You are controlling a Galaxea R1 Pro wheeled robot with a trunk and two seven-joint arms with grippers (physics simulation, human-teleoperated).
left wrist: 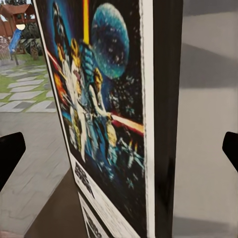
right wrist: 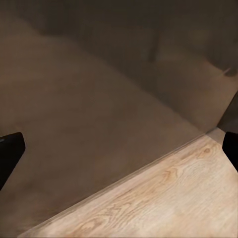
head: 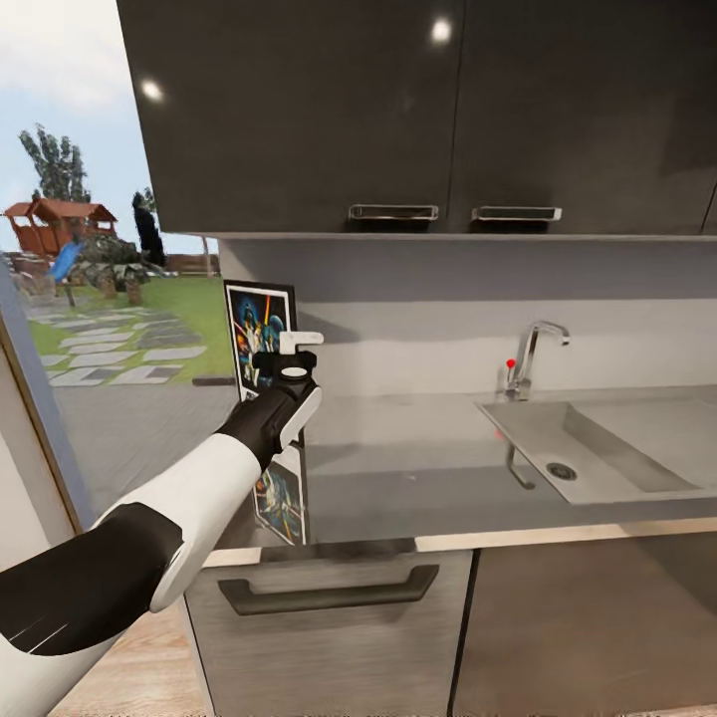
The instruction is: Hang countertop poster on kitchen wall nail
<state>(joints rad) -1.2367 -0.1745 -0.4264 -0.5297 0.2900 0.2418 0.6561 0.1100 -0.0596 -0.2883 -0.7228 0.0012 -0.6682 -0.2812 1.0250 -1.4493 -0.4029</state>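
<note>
The poster stands upright, long axis vertical, at the surface's far left end, well left of the sink. The left end effector faces it, fingers spread wide, holding nothing. The right end effector is spread open, empty, over the floor.

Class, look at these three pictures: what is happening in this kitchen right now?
A robot's left arm reaches over the glossy grey kitchen countertop toward the colourful black-framed Star Wars poster, which stands upright at the counter's left end beside the window. The left gripper is open, its fingertips either side of the poster's edge, not yet closed on it. The right gripper hangs open above the wooden floor. The steel sink sits untouched.
</note>
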